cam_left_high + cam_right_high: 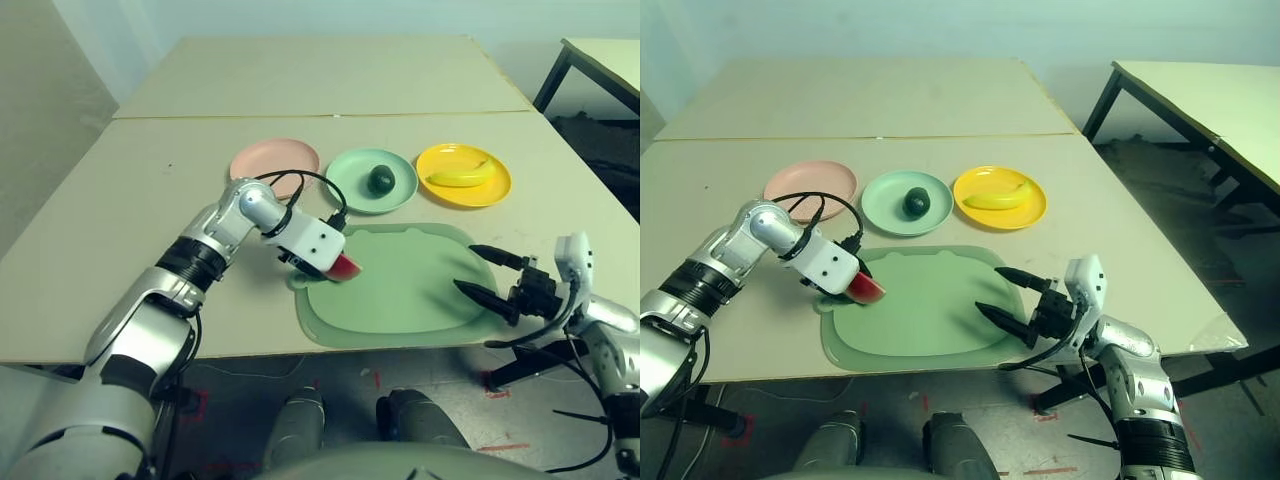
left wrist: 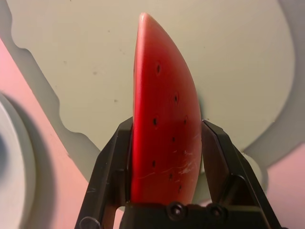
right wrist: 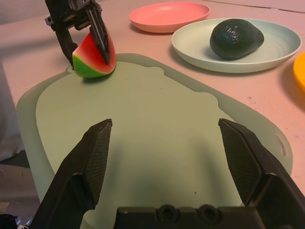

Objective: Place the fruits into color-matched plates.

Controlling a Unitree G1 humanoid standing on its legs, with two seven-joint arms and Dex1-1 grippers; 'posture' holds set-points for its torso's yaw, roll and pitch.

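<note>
The watermelon wedge (image 3: pixel 94 56) was gripped between the two black fingers (image 3: pixel 99 33) of the left gripper (image 2: pixel 167 157), which were clamped against its red flanks, at the far-left corner of the pale green cutting mat (image 1: pixel 400 290). The wedge's green rind was seen low against the mat's surface; whether it touched the mat could not be told. The salmon pink plate (image 1: pixel 274 160) was found beyond the left gripper, toward the far side of the table (image 1: pixel 130 200), with nothing on it. Just beside it to the right, the mint green plate (image 1: pixel 352 185) was occupied by the dark green avocado (image 1: pixel 380 179), and next in the row the bright yellow plate (image 1: pixel 497 185) was occupied by the banana (image 1: pixel 459 177). The three plates were set in a line along the far edge of the mat. The right gripper (image 1: pixel 487 275) was held level at the mat's right edge, its fingers spread wide apart and holding nothing, pointed across the mat toward the wedge.
</note>
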